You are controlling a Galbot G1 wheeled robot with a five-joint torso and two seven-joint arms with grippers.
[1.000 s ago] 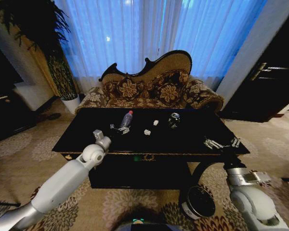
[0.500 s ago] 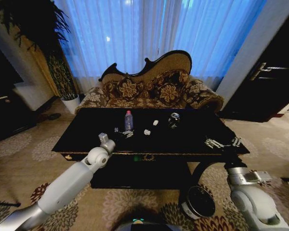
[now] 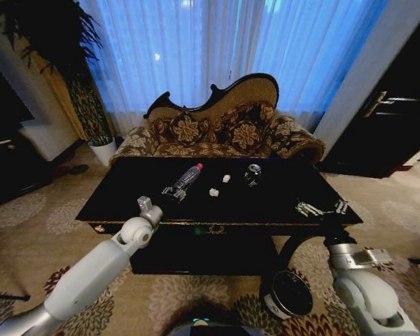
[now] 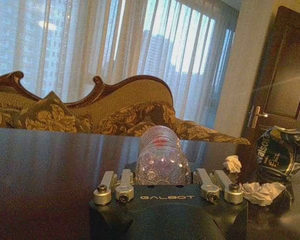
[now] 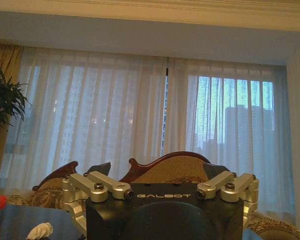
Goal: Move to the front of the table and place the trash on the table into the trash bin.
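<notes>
Your left gripper [image 3: 173, 192] is over the table [image 3: 112, 199], left of centre. Its jaws are closed on the base end of the clear bottle [image 3: 187, 176], which lies tilted, red cap pointing away toward the sofa [image 3: 217, 126]. In the left wrist view the bottle [image 4: 161, 162] sits centred between the fingers [image 4: 115, 186]. Keep that grip firm, since a smooth round bottle can roll or slip, and lift it clear of the tabletop before you swing toward the bin.

Two paper bits [image 3: 214, 192] and the dark crushed can [image 3: 252, 174] remain on the table, to the right of the bottle.

Your right gripper [image 3: 322, 208] hovers above the table's right front edge, spread wide and holding nothing. The trash bin [image 3: 288, 294] stands on the carpet below it.

Half a second ago the bottle stood upright; it now leans over in the grip, and the left wrist has drawn back slightly.
</notes>
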